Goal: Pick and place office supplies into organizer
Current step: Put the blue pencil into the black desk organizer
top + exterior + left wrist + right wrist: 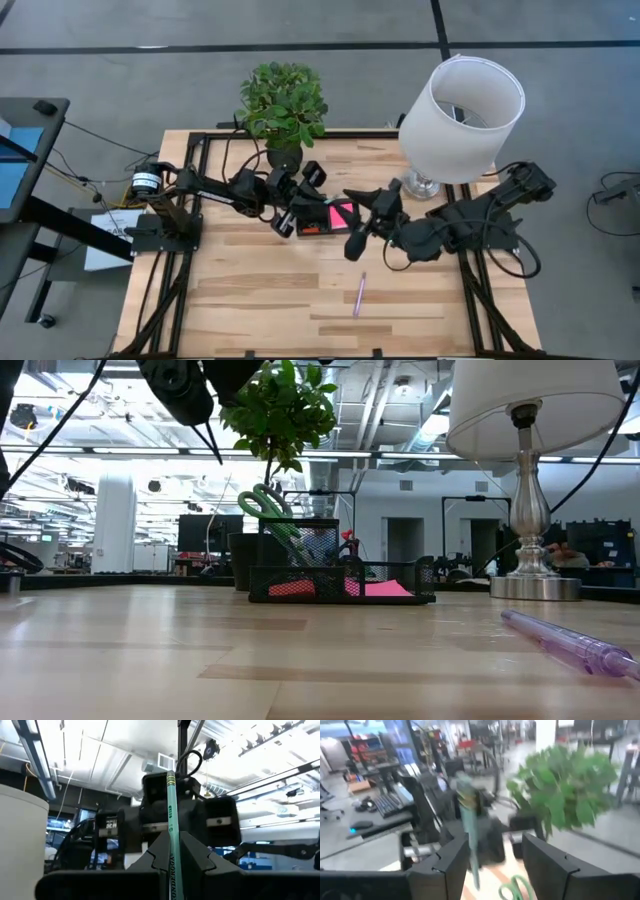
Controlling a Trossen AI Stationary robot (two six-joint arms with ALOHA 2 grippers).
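Observation:
A teal pencil (171, 815) with a metal ferrule at its free end sticks out of my left gripper (172, 845), which is shut on it above the black organizer (318, 222). My right gripper (495, 865) faces it, open, with the pencil (468, 830) close by one finger; whether they touch I cannot tell. The organizer (340, 582) holds green-handled scissors (265, 508) standing upright and a pink sticky-note pad (385, 588). A purple pen (359, 293) lies on the bare table nearer the front edge. My left gripper pinches the pencil's printed shaft (173, 870) between its two fingers. The fingers slant upward toward the right arm. The pencil's ferrule end (170, 779) stands out past the fingertips, lifted clear of the organizer and the table.
A potted plant (283, 100) stands just behind the organizer at the far edge. A white-shaded lamp (460, 110) with a silver base (530, 585) is at the far right. The purple pen (570, 645) lies near the front right, with open tabletop around it.

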